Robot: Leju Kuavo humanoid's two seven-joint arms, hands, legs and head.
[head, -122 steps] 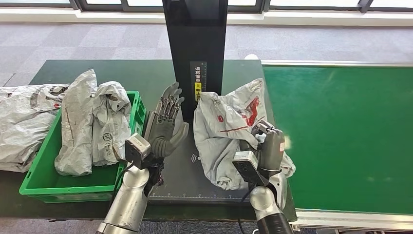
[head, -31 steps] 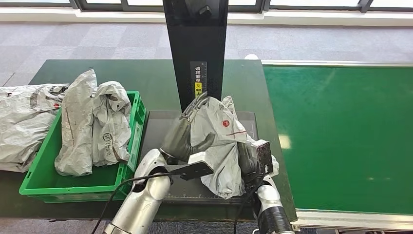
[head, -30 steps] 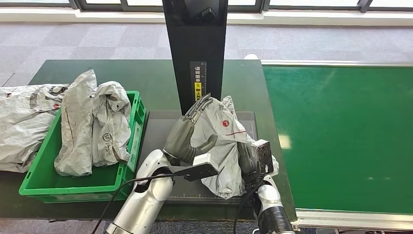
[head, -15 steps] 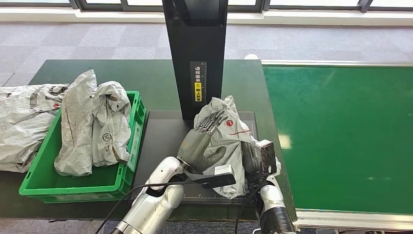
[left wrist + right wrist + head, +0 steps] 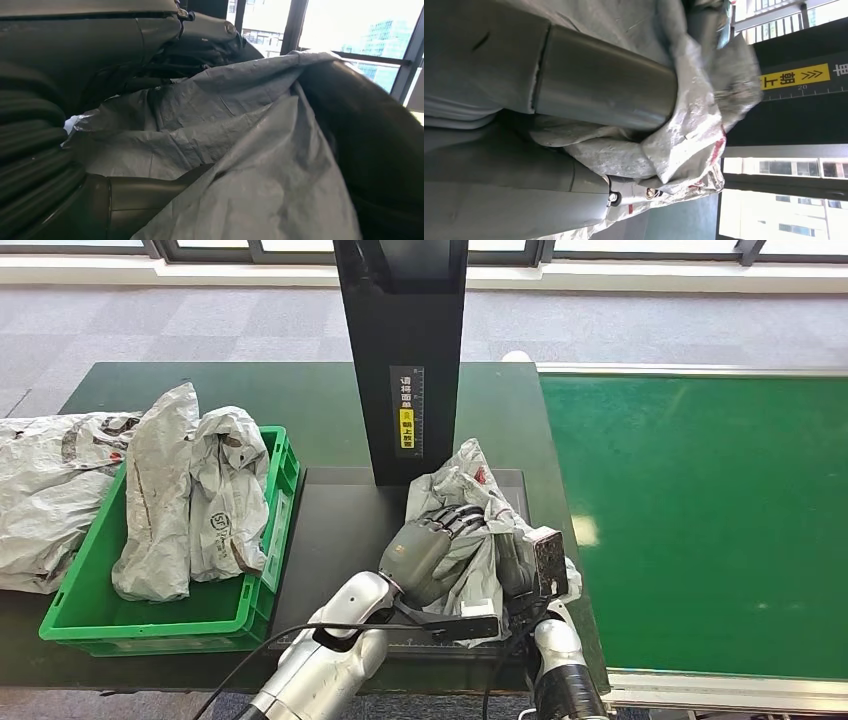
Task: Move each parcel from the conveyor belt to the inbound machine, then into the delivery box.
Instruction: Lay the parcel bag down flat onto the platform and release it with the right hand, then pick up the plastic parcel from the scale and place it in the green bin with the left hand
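Both hands are on the parcel now, a crumpled grey bag sitting on the dark platform of the inbound machine, just in front of its black upright column. The left hand wraps over the bag's near side with its fingers curled into the plastic. The right hand is pressed against the bag's right flank, and the right wrist view shows a finger pressed flat against the plastic.

Room to move: the bag sits at the platform's right half, close to its right edge. Left of it the platform is bare up to the green delivery box, whose near wall stands just beside the platform. Two grey bags stand tall in that box, well above its rim, and another grey bag lies on the table past the box's far side, cut off by the frame's edge. To the right, the green conveyor belt runs off the picture.

Hard to read: the parcel's lower part is hidden behind both hands, and in the left wrist view the plastic covers the fingertips.
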